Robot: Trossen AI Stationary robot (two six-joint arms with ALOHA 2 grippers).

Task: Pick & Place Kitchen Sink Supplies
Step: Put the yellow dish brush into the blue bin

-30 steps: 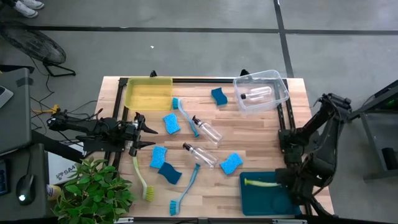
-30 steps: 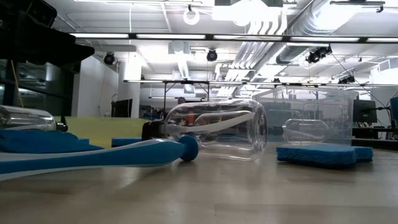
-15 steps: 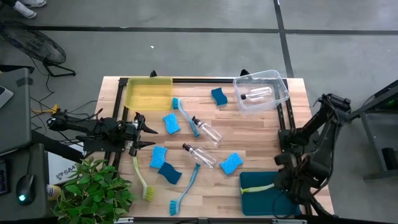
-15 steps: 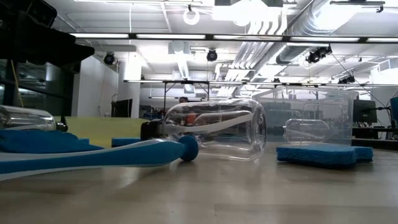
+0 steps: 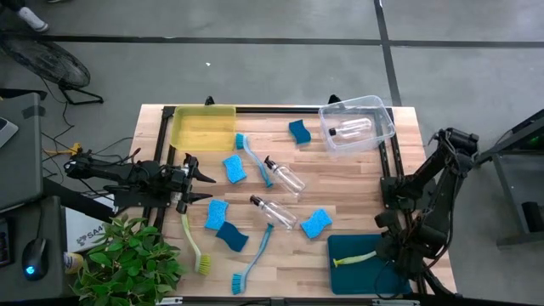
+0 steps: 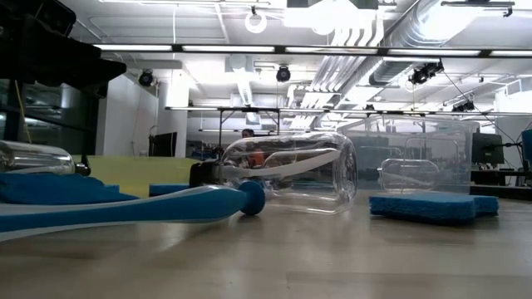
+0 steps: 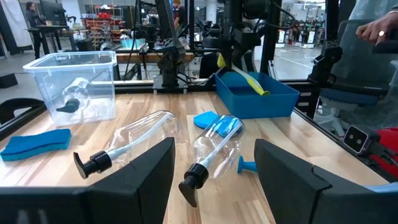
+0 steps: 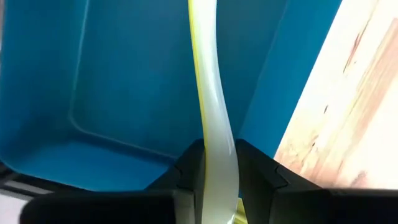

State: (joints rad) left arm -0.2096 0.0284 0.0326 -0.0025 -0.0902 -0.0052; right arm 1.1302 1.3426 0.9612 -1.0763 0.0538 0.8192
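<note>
The right gripper [image 8: 219,180] is over the teal bin [image 5: 344,274] at the near right corner of the table [image 5: 357,183]. Its two fingers are squeezed on the handle of a yellow-green brush [image 5: 358,257], which slants down into the bin. The left gripper [image 5: 197,179] hangs at the left edge of the table with its fingers apart and nothing between them.

Lots of things lie on the table between the two arms. Two clear bottles [image 5: 284,178] with black tops lie on their sides in the middle. A blue brush [image 5: 254,159] lies just beside the upper bottle, and another blue brush lies near the front edge. A second yellow-green brush [image 5: 194,242] lies close to the left gripper. Blue sponges [image 5: 234,168] are spread about: one near the clear bin, one by the yellow bin, two touching each other at the left, one near the teal bin.

The yellow bin [image 5: 203,127] sits at the far left. The clear bin [image 5: 357,125] at the far right has a bottle in it. A plant [image 5: 132,259] stands by the near left corner.

The table is light wood. The room behind has bright lights, pipes on the ceiling and a grey floor
</note>
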